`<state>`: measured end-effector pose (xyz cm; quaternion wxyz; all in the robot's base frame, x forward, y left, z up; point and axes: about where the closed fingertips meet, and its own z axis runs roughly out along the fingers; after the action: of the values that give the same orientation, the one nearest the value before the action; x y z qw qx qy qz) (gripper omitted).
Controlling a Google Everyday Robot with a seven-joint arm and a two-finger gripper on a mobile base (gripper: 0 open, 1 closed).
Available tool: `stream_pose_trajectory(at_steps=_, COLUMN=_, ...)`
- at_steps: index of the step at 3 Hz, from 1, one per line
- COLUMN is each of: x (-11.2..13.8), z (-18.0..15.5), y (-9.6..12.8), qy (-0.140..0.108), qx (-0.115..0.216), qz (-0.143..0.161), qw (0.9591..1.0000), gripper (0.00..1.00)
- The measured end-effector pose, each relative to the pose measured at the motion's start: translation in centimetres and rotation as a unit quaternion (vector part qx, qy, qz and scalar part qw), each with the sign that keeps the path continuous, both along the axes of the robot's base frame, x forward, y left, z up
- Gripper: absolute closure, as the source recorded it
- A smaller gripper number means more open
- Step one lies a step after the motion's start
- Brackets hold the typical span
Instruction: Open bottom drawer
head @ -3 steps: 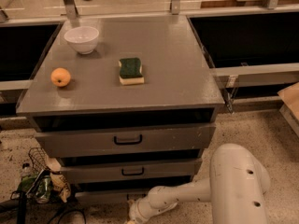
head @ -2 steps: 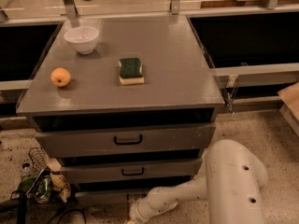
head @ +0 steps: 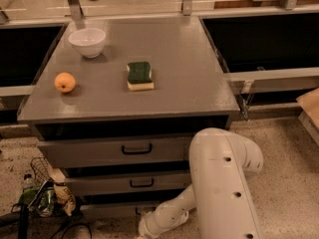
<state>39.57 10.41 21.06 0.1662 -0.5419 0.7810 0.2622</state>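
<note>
Nearest us, the white arm (head: 224,183) bends down toward the floor (head: 284,148). Its gripper (head: 145,229) sits at the lower edge of the view, low in front of the cabinet (head: 189,73) and close to the bottom drawer (head: 107,209). The gripper is open, but we cannot tell whether it touches the pull. That drawer is the lowest grey strip of the three, just above the floor, and it looks shut to us. The forearm hides most of its handle.

We judge the step in hand to be getting hold of that pull. To do it well, we would keep the wrist level with the handle and seat the gripper squarely on it. We would then draw straight out along the drawer's run, since a skewed or upward tug could slip off or jam the front. The arm crowds the space in front, so we would leave room for the drawer to travel.

To the left on the floor, a wire basket (head: 39,168) holds crumpled packets (head: 61,195). The middle drawer (head: 99,184) and top drawer (head: 84,153) look closed, their contents hidden. On top of the cabinet lie a sponge (head: 139,75) and an orange (head: 65,82), and farthest back stands a white bowl (head: 87,41) that looks empty
</note>
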Motion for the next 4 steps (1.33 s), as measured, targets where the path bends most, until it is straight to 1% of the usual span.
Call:
stream_pose_trajectory(at_steps=1, x=0.0, z=0.0, y=0.0, qy=0.0, qx=0.0, qz=0.0, qw=1.0, gripper=0.0)
stream_pose_trajectory(at_steps=2, x=1.6, z=-1.1, y=0.3, qy=0.005, qx=0.014, qz=-0.005, qw=0.9999, gripper=0.0)
stream_pose_trajectory(at_steps=3, x=1.7, z=-1.2, y=0.3, qy=0.008, qx=0.017, qz=-0.008, qw=0.9998, gripper=0.0)
stream_pose_trajectory(at_steps=4, x=3.4, z=-2.0, y=0.1, qy=0.009, qx=0.017, qz=-0.02, qw=0.9996, gripper=0.0)
